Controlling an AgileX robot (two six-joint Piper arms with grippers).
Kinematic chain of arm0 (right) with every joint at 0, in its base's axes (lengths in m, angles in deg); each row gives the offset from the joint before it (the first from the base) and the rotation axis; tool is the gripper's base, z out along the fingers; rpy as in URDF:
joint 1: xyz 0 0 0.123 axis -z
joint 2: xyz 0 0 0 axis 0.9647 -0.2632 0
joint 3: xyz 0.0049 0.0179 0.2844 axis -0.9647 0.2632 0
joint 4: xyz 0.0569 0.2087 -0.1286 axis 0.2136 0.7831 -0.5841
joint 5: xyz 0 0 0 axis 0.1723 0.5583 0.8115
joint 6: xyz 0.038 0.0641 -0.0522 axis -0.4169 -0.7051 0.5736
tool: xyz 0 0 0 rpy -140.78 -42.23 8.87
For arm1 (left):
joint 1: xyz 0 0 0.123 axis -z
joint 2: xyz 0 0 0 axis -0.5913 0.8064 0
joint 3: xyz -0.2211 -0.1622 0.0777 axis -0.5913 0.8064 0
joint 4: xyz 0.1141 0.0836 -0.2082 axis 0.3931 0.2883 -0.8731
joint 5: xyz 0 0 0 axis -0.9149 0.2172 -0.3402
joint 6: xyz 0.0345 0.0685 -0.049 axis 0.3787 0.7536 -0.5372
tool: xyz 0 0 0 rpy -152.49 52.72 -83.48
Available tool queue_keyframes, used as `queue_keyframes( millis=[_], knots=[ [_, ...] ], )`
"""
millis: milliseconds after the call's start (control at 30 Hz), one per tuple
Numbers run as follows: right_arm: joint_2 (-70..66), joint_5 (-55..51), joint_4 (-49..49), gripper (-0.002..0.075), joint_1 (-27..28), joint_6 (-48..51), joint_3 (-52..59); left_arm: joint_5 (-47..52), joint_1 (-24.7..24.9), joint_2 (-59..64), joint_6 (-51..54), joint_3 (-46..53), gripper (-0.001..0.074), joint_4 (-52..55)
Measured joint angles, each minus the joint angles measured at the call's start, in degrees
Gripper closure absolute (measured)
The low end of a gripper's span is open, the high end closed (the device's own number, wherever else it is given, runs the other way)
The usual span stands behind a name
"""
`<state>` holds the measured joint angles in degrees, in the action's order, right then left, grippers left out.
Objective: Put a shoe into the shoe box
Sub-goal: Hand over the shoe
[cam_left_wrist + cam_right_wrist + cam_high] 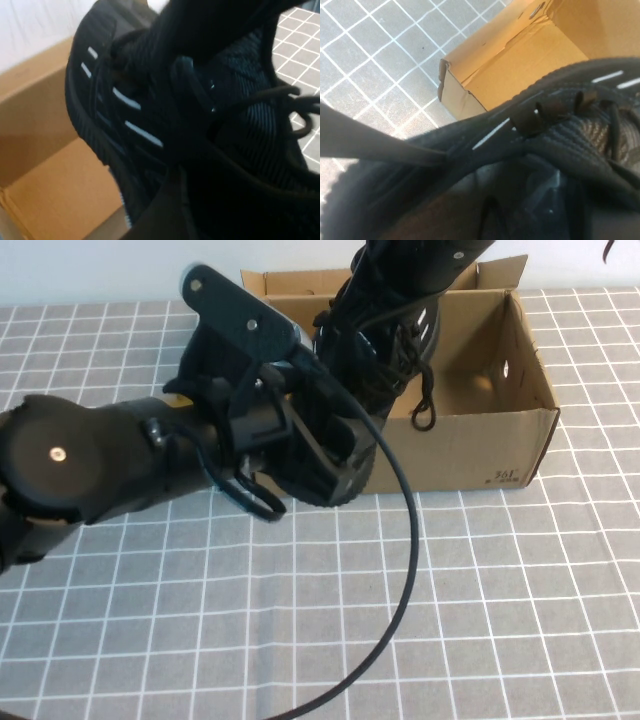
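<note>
High view showed both tools at the shoe [385,335] over the shoe box [520,435], the left tool [320,455] near its front wall, the right tool [400,270] above, grips indiscernible, dangling laces [425,405] likely to snag the rim.

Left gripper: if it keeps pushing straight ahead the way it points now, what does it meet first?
Probably the shoe, which hangs over the shoe box and fills the left wrist view directly ahead of the left gripper. Depth is unclear, so contact may already exist. The right gripper comes down onto the shoe from above.
</note>
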<state>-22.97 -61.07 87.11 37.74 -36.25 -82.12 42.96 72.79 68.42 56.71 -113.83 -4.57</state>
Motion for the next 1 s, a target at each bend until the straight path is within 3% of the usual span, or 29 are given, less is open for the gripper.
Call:
queue_keyframes(
  millis=[433, 500, 700, 1000],
  knots=[
    [0.0, -0.3, 0.6, 0.0732, 0.0, 0.0, 0.0, -2.6, 0.1, 2.6, 2.6, -0.1, 0.0128, -1.8],
    [0.0, -0.3, 0.6, 0.0732, 0.0, 0.0, 0.0, -3.1, 0.1, 2.6, 2.8, -0.1, 0.0186, -1.8],
    [0.0, -0.3, 0.6, 0.0732, 0.1, 0.0, 0.0, -3.8, 0.1, 2.7, 2.8, -0.1, 0.0458, -1.7],
    [-0.1, -1.0, 0.6, 0.0732, 0.2, 0.0, 0.0, -5.2, 0.1, 4.0, 7.0, -0.2, 0.0645, -1.3]
  ],
)
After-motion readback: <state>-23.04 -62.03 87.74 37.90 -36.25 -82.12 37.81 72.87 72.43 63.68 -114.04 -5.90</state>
